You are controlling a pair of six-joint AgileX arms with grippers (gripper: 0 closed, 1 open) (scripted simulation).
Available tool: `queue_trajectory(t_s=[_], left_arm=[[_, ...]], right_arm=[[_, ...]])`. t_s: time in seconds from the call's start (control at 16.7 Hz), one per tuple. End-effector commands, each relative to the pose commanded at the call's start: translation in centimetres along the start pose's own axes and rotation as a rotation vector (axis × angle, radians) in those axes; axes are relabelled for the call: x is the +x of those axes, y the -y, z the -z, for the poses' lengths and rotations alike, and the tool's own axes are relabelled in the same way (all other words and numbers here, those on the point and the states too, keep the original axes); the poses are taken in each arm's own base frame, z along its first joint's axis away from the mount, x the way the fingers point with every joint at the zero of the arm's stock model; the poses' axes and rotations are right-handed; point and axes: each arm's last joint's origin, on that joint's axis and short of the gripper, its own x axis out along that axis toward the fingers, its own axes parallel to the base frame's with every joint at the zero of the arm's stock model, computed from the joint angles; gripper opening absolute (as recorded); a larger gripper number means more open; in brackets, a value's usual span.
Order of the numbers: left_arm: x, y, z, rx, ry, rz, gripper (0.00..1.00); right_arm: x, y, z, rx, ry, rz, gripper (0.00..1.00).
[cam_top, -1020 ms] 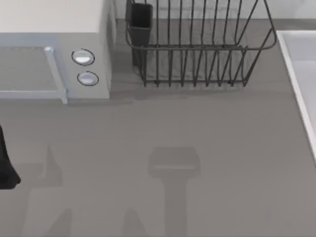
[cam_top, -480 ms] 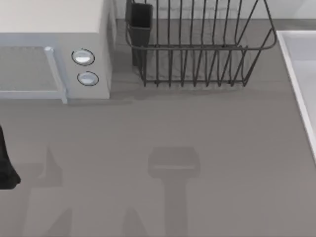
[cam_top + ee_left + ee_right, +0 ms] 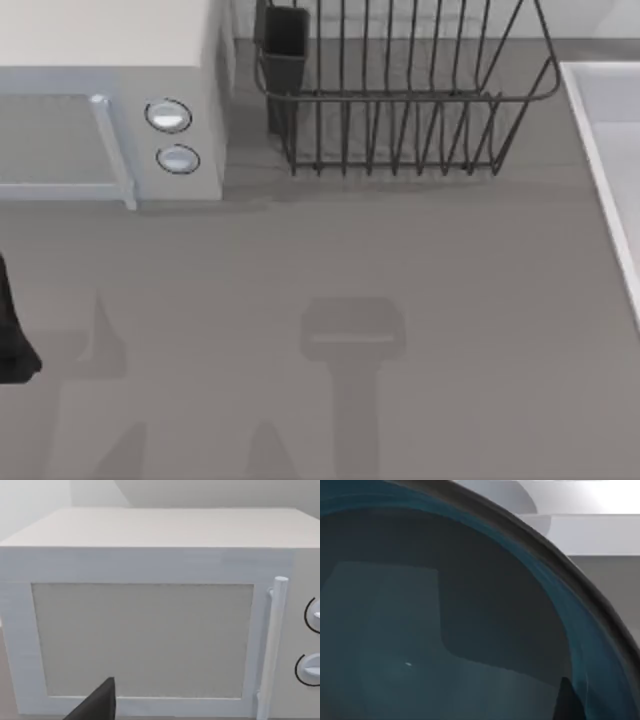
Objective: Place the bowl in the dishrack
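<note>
- One bowl point(image 3: 445, 630) is seen close against the right gripper's fingertip point(image 3: 566, 700); its hold cannot be told.
- The dishrack point(image 3: 400, 100) is set beside the microwave point(image 3: 110, 100).
- The left arm point(image 3: 12, 330) is parked at the table's left edge; its finger point(image 3: 97, 704) faces the microwave, spread not discernible.

Overhead downward, microwave point(image 3: 110, 100) shared with left wrist

Teal bowl point(image 3: 445, 630), dark dishrack point(image 3: 400, 100), white microwave point(image 3: 110, 100).

White microwave point(image 3: 110, 100) w/ two knobs, table's point(image 3: 400, 260) rear left.
</note>
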Motion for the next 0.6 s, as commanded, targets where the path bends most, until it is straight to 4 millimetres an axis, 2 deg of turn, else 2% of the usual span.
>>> queue_trajectory(t_s=[0.18,0.36,0.6], left_arm=[[0.0,0.0,0.0,0.0,0.0,0.0,1.0],[0.0,0.0,0.0,0.0,0.0,0.0,1.0],[0.0,0.0,0.0,0.0,0.0,0.0,1.0]], right_arm=[[-3.1,0.8,-1.2,-0.006,0.001,0.001,0.0],[-7.8,1.2,-2.0,-0.006,-0.02,-0.016,0.0],[-14.7,0.7,-1.9,0.001,-0.032,-0.027,0.0]])
